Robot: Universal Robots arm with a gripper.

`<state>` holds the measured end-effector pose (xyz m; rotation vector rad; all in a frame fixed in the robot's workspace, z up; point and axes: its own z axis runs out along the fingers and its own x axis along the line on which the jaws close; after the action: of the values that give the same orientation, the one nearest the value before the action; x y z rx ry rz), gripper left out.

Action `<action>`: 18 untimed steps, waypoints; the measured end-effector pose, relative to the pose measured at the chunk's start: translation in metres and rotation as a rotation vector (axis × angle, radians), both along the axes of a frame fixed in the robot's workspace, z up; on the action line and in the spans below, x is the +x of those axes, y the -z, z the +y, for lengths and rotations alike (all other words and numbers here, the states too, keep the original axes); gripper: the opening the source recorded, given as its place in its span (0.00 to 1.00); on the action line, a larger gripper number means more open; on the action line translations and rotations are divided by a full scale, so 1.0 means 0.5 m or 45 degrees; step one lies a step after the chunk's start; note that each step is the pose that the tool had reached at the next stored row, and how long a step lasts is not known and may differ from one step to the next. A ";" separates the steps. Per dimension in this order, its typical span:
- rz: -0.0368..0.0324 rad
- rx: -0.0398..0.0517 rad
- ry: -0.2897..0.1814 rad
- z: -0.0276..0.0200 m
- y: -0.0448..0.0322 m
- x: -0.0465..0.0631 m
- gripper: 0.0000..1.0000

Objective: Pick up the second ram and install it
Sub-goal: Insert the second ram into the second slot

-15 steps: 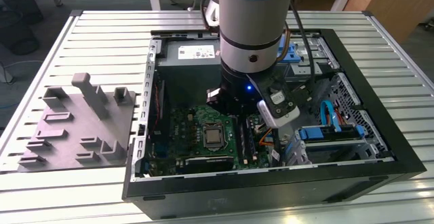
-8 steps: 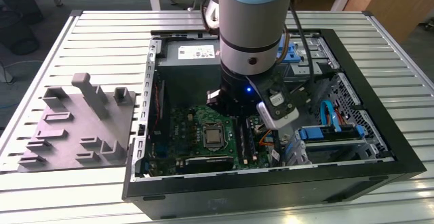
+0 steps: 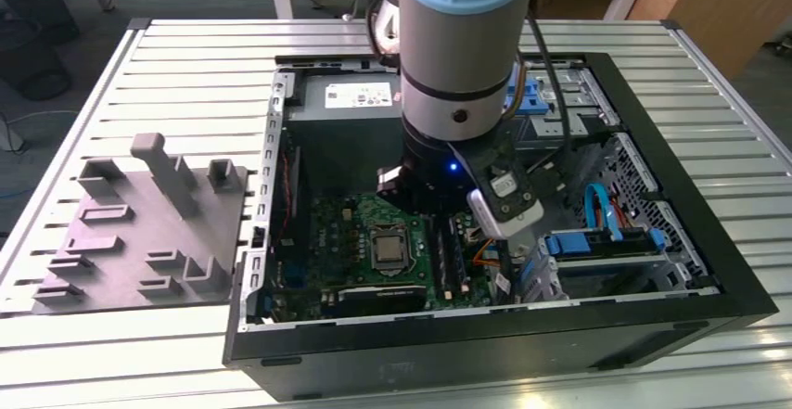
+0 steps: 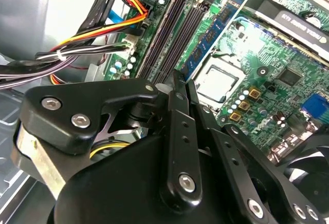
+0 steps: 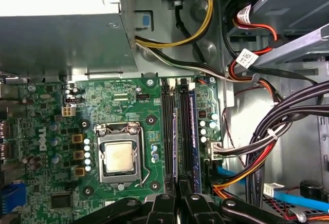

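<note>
As the arm stands inside the open computer case (image 3: pixel 495 335), you will find the gripper (image 5: pixel 177 196) low over the motherboard (image 5: pixel 51 111), its two fingers drawn close together and, as far as both wrist views allow, clamped on the second ram (image 4: pixel 213 34). The strip runs out from the fingertips, edge-on in the first wrist view (image 5: pixel 175 142), in line with the memory slots (image 5: pixel 167 131) just beside the processor socket (image 5: pixel 119 157). Whether its lower edge is in a slot or just above one cannot be told. Judged as a part, the strip is light and stiff along its length, but thin and brittle under twist. Its flat faces carry chips and offer little friction, so a pinch across those faces near mid-length is the sound hold, with the contact edge left free. Treat it as fragile: any side load or tilt would bear on the board and the slot alike, and pressure should run straight down along the strip's height. Note the cable bundle (image 5: pixel 277 131) close beside the slots, a snag risk for the fingers. The gray holder tray (image 3: pixel 136 233) sits on the table at the exterior view's left, well apart from the case.
</note>
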<state>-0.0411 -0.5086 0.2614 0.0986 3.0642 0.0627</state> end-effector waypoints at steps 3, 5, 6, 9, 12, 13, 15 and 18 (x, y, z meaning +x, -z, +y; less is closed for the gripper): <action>0.0000 0.000 0.000 0.0000 0.003 0.000 0.14; 0.0000 0.000 0.000 0.0000 0.005 0.000 0.14; 0.0000 0.000 0.000 0.0000 0.006 0.000 0.14; 0.0000 0.000 0.000 0.0000 0.010 0.000 0.14; 0.0000 0.000 0.000 0.0000 0.013 0.000 0.14; 0.0000 0.000 0.000 -0.0001 0.014 0.000 0.14; 0.0000 0.000 0.000 0.0000 0.016 0.000 0.14; 0.0000 0.000 0.000 0.0000 0.019 0.000 0.14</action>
<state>-0.0411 -0.5086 0.2521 0.0987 3.0642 0.0627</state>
